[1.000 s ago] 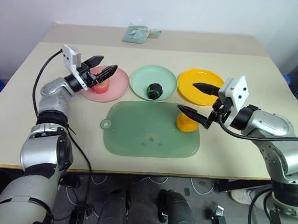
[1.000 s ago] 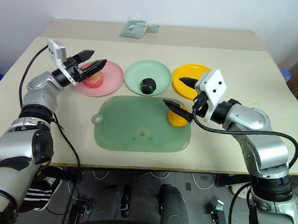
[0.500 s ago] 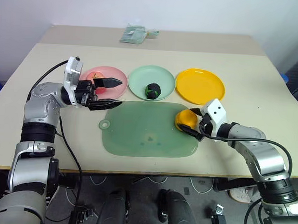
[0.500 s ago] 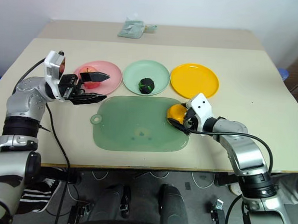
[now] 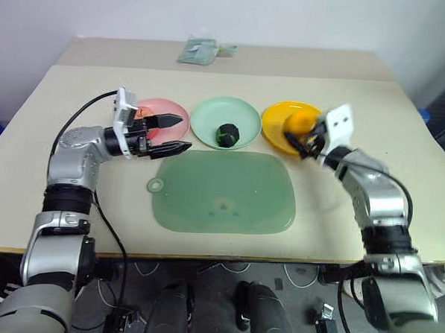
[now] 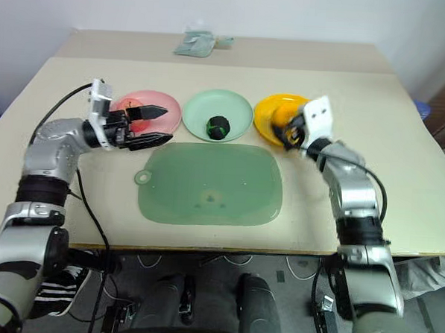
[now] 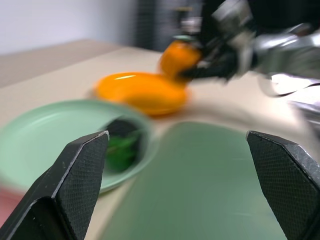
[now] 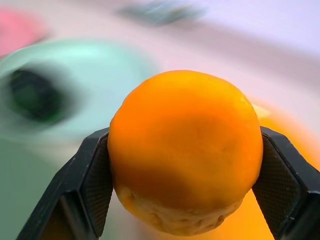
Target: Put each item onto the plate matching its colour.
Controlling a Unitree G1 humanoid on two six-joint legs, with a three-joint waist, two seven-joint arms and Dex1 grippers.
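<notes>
Orange fruit (image 8: 185, 150) (unlabelled) in right gripper (image 8: 185, 165).

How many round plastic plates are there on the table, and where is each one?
3, in one row behind the large green mat: the pale pink round plastic plate on the left, the mint green plate in the middle, the bright yellow plate on the right. None seems hidden.

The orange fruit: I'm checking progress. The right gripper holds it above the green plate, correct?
Not quite. The right gripper holds the orange fruit above the yellow plate, not the green one, as the left eye view shows.
</notes>
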